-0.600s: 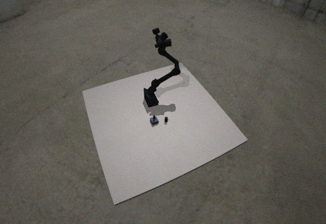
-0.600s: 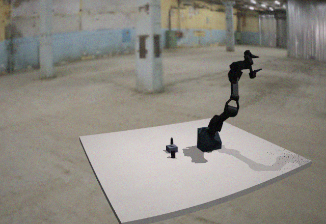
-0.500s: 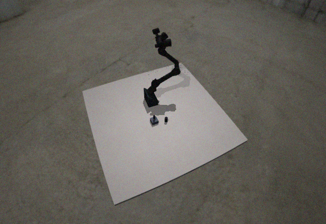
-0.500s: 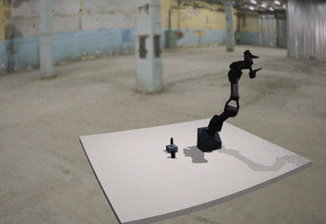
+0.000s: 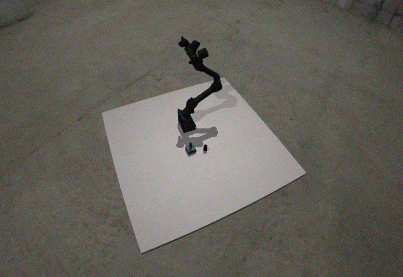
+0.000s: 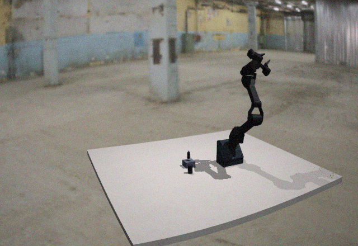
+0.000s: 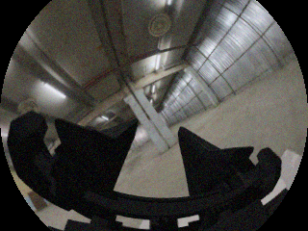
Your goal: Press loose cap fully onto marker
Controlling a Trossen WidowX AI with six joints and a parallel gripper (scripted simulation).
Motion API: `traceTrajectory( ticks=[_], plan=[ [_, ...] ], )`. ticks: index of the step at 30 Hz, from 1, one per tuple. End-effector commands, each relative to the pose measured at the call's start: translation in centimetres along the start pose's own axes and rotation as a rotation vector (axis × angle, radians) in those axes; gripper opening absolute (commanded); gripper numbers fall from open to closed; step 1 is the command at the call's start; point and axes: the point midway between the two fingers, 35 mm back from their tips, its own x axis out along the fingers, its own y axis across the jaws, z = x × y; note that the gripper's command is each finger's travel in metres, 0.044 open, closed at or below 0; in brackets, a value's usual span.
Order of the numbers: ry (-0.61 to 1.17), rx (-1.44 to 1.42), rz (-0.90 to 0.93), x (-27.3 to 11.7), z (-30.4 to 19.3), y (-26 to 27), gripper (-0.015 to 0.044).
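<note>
Gripper (image 6: 263, 61) raised high behind the base, fingers partly apart with nothing between them; wrist view shows ceiling, wall and floor. Far below it, on the table (image 5: 162, 202): marker (image 6: 188, 154) upright in block (image 6: 188, 162), cap (image 5: 204, 148) standing just beside, uncapped.

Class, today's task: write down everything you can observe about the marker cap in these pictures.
The cap is a small, dark, nearly black cylinder, too small to judge its material or any detail. It stands upright and loose on the white table, close beside the holder block but apart from it, and not yet on the marker. Only the table touches it. The gripper is raised far above it, partly open and holding nothing.
</note>
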Motion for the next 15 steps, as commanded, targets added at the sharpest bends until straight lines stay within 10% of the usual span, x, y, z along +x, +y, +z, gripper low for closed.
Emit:
traceTrajectory(
  ticks=[1,15],
  plan=[
    [0.031,-0.095,0.135,-1.5,-1.4,3.6,0.0245],
    [0.079,-0.525,0.821,-14.7,-7.9,16.4,0.0245]
  ],
)
